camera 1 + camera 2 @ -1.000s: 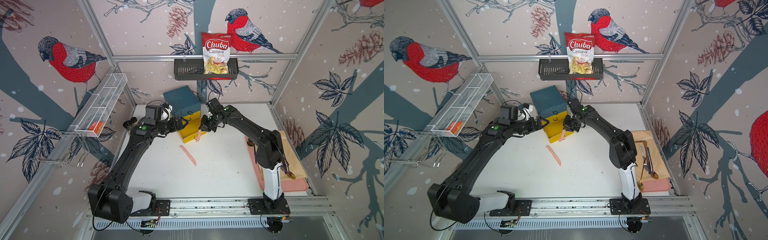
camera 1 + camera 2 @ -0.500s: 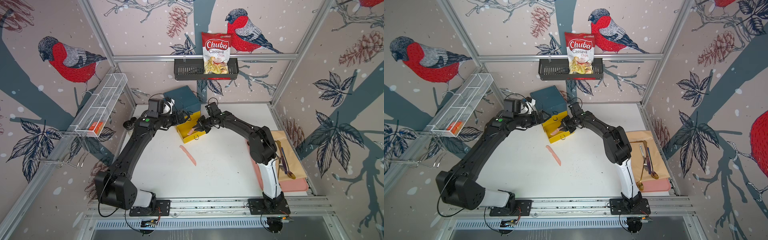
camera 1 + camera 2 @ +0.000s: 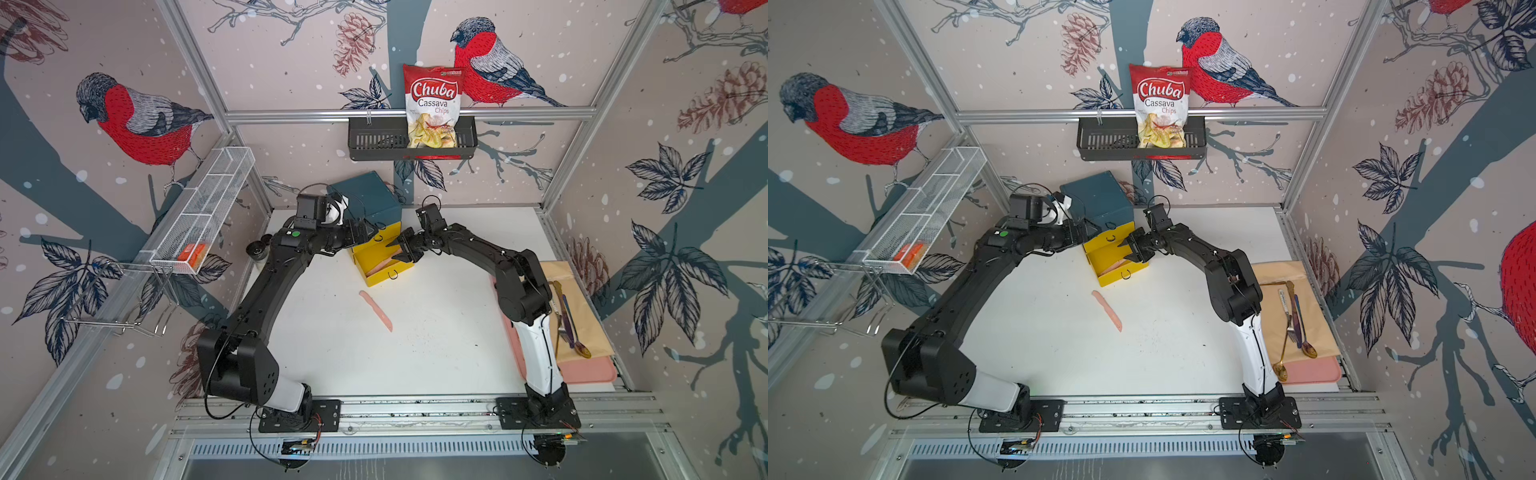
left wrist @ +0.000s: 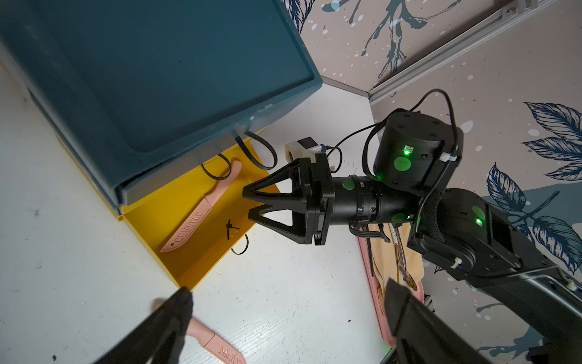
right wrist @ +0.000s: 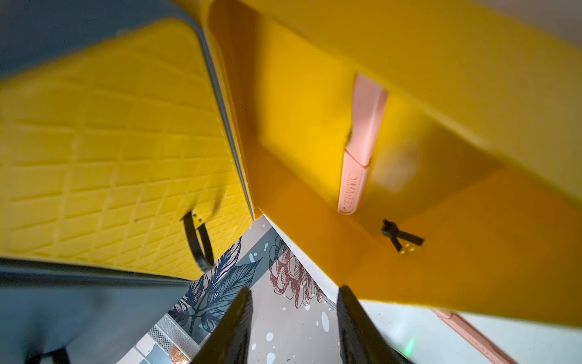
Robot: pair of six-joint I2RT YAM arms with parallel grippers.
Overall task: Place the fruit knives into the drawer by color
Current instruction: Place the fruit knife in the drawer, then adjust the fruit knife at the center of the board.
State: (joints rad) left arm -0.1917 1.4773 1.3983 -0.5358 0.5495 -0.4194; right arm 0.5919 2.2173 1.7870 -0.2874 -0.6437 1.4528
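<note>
Teal, dark and matt: boxy plastic chest (image 3: pixel 368 195) with rounded edges, upper centre in both top views, standing on the white table (image 3: pixel 436 332). Its glossy yellow drawer (image 3: pixel 388 277), an open-topped rectangular tray, is pulled out toward the lower edge of the frame, with a black strap-loop pull on its front. A closed yellow drawer front (image 5: pixel 110 141) beside it has a moulded quilted diamond relief.

- Salmon-pink one-piece plastic fruit knife (image 4: pixel 198 217): slim, with a flat lettered blade and a rounded handle. It lies diagonally on the open drawer's floor, touching neither gripper.
- Second salmon-pink fruit knife (image 3: pixel 376 309), same form: flat on the bare table at frame centre, just below the drawer and apart from it.
- Black right gripper (image 4: pixel 247 204): triangular lattice fingers parted by a modest gap, nothing between them, at the drawer's right side.
- Black left gripper (image 4: pixel 288 287): spread wide and empty, left of the drawer in the top views.
- Gold and dark metal cutlery (image 3: pixel 1296 324): on a beige cloth (image 3: pixel 1279 270) at the right edge.
</note>
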